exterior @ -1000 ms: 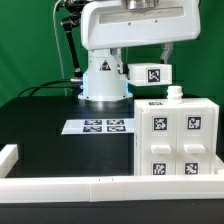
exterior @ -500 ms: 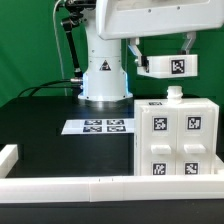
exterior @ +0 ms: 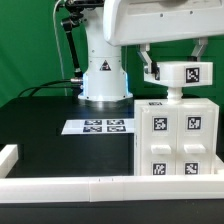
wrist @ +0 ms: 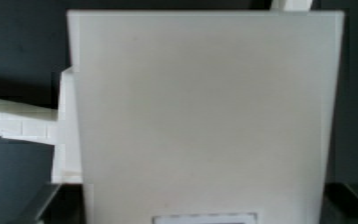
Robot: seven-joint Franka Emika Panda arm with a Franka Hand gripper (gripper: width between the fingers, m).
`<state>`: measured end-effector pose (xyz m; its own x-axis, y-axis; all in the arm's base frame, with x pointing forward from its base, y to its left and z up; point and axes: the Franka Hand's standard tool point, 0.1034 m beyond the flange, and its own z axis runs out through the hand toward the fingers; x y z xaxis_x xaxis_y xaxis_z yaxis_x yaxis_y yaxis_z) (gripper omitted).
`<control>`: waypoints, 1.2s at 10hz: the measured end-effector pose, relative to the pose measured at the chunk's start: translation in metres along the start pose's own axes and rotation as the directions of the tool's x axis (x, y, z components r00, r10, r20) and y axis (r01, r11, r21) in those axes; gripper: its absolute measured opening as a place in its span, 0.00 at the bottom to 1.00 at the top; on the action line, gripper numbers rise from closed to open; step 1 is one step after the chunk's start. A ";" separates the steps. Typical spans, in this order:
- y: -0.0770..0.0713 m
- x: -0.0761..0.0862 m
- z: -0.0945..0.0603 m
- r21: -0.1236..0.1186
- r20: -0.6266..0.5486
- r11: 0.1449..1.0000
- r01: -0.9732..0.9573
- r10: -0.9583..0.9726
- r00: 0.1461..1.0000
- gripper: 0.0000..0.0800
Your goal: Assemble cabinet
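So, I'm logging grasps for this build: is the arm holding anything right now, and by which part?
Yes. The fingers clamp a small tagged white block by its two opposite long sides, one finger on each side, over the cabinet box.

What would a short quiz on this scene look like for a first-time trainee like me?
1. True or false: the gripper holds a small tagged block.
2. Where is that block? A) lying on the marker board; B) above the cabinet box; C) resting on the front rail.
3. Fill in: the cabinet box's front face shows ___ square tags.

Key: 1 true; 2 B; 3 four.
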<state>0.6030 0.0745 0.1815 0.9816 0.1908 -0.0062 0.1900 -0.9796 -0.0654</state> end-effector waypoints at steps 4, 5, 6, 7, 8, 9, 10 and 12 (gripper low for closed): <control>0.002 0.000 0.007 -0.001 0.009 1.000 0.008 -0.008 1.000 0.70; 0.003 0.004 0.010 -0.003 0.010 1.000 0.010 -0.010 1.000 0.70; 0.005 0.005 0.013 -0.004 0.013 1.000 0.008 -0.008 1.000 0.70; 0.005 0.004 0.016 -0.004 0.017 1.000 0.007 -0.007 1.000 0.70; 0.005 0.004 0.021 -0.005 0.023 1.000 0.007 -0.007 1.000 0.70; 0.006 0.004 0.022 -0.006 0.022 1.000 0.007 -0.007 1.000 0.70; 0.006 0.006 0.023 -0.008 0.010 1.000 0.007 -0.006 1.000 0.70; 0.006 0.009 0.022 -0.015 -0.020 1.000 0.005 -0.005 1.000 0.70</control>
<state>0.6122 0.0721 0.1588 0.9808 0.1947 0.0144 0.1952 -0.9794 -0.0508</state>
